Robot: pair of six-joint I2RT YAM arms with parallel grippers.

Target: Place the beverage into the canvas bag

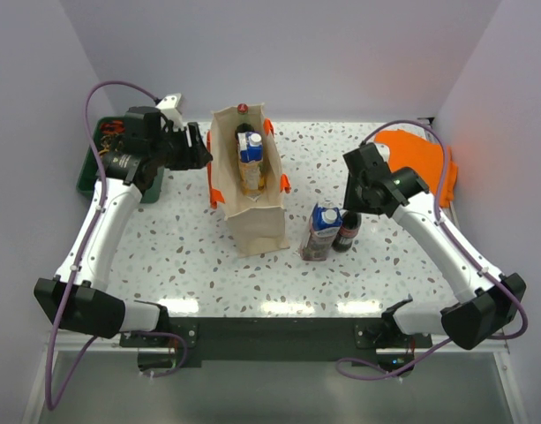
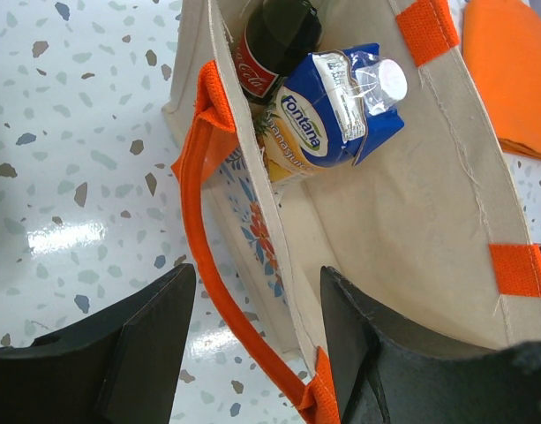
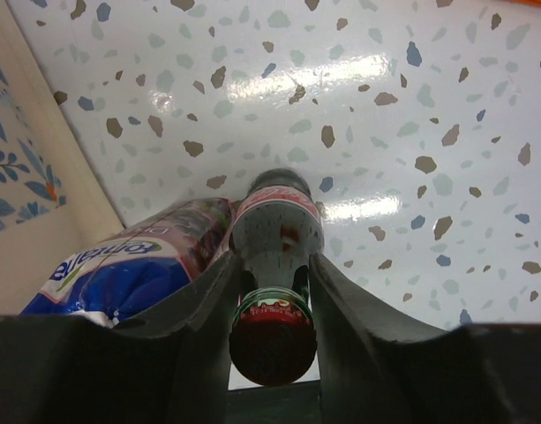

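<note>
Item inspected: the small dark cola bottle with red label and red cap (image 3: 276,221). It stands upright on the speckled white tabletop (image 1: 191,256), right of centre, just beside a blue-and-white juice carton (image 1: 321,231). The tall beige canvas bag with orange handles (image 1: 257,221) stands left of both, nearer the far edge.

I judge the bottle full, fairly heavy for its size, stiff, smooth and liable to slip. The neck under the cap is the safest hold. The right gripper (image 3: 274,265) has its fingers (image 3: 199,309) closed there. The left gripper (image 2: 257,274) is spread wide just outside the bag's left wall and handle, gripping nothing.
</note>
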